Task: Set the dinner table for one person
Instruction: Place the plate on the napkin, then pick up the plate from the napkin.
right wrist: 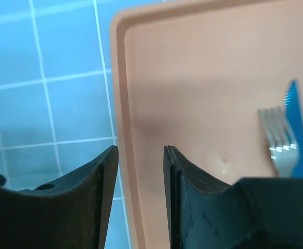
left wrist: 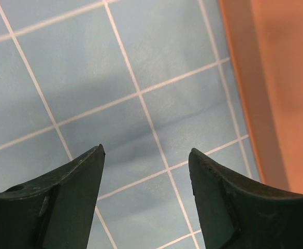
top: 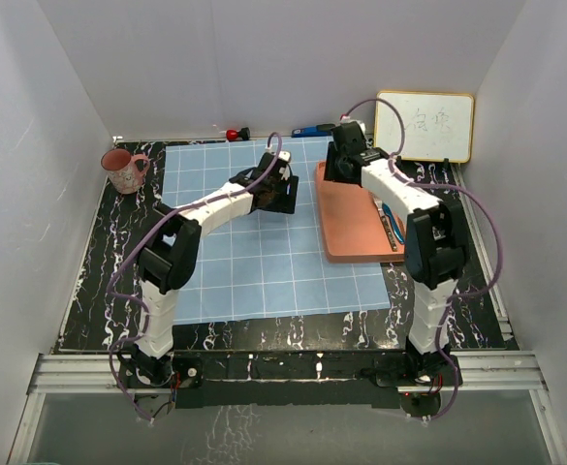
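1. progress: early stage, judging by the layout; no place setting laid out on the cloth [top: 235,262] yet.
2. spread flat over the middle of the dinner table [top: 99,271], black marbled top showing all around it; no dish, cup or cutlery on its open squares.
3. kept on the tray [right wrist: 203,67], at the right edge of the cloth: fork [right wrist: 278,137], lying against a blue utensil [right wrist: 298,111]; too little visible to say knife or spoon.
4. placed well apart from the setting area: pink cup [top: 123,171], at the far left of the table, off the cloth.
5. no plate found in any view.
6. left gripper [left wrist: 146,150]: spread wide, empty, hanging above bare cloth just beside the tray.
7. right gripper [right wrist: 141,149]: parted by a narrow gap, pinching nothing, poised above the tray rim on the cloth side, near a far corner.
8. left to do, most likely: moving fork and blue utensil from tray to cloth, bringing cup next to them, adding plate if one available.
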{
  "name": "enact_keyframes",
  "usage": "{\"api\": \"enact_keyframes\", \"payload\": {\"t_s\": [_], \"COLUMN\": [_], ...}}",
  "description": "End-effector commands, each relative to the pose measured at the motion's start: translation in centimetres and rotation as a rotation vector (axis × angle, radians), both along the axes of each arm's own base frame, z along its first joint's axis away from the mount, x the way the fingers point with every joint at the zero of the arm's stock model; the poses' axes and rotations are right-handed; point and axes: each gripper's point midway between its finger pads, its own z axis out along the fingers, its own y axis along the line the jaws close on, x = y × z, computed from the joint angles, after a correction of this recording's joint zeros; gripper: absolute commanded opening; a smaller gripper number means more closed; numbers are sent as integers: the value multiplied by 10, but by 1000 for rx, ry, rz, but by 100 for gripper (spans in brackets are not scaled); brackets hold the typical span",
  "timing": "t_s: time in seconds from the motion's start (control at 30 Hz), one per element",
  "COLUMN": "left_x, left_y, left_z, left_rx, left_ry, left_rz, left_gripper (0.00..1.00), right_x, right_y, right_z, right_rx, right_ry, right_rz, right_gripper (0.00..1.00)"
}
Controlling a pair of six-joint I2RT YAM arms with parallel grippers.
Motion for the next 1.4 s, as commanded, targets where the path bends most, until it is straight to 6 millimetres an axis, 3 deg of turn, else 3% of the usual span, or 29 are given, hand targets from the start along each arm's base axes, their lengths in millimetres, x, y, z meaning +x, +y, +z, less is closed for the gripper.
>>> {"api": "enact_keyframes", "payload": {"t_s": [0.0, 0.07, 0.23, 0.43, 0.57, 0.73, 1.1, 1.37], "left_x": [21, 22, 18, 13, 12, 10, 8, 9], "left_y": [-14, -19, -27, -32, -47, -75, -114, -115], "left_z": [57, 57, 51, 47, 50, 49, 25, 12], "left_rx": [-91, -107, -143, -192, -287, -359, -342, -276], "left_ry": [-98, -93, -67, -34, 6, 45, 55, 26], "left_rz": [-37, -47, -62, -45, -17, -7, 49, 89], "left_gripper": [65, 65, 65, 65, 65, 65, 68, 70], "right_x": [9, 0, -17, -25, -25, -25, -28, -29], "right_y": [-22, -31, -66, -130, -168, -196, -198, -200], "right_z": [106, 102, 56, 13, 3, 4, -15, -20], "right_rx": [21, -11, -126, -213, -203, -196, -166, -164], "right_ry": [-267, -257, -135, -14, 29, 36, 63, 62], "right_rz": [-122, -135, -213, -331, -389, -426, -396, -376], "right_gripper": [38, 39, 45, 46, 46, 48, 48, 49]}}
